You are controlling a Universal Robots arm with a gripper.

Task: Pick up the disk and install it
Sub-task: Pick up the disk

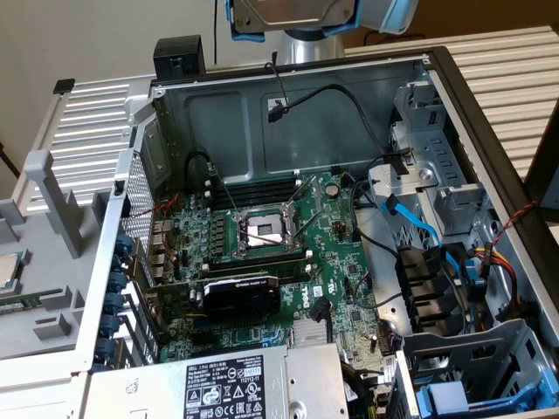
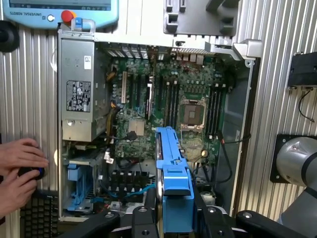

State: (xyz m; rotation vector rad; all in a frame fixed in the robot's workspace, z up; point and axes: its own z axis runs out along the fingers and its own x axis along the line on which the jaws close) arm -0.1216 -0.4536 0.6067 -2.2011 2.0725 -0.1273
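A ribbed silver table (image 1: 502, 65) carries the open computer case (image 1: 236, 122), a grey plastic stand (image 1: 52, 319) just beside it on the exterior view's left, and a control tablet (image 2: 59, 12) nearby

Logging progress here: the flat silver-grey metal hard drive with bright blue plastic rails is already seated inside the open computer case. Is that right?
No. The flat silver-grey metal hard drive with bright blue plastic rails is not seated inside; the pincer grips it above the open grey metal computer case, as the exterior view shows.
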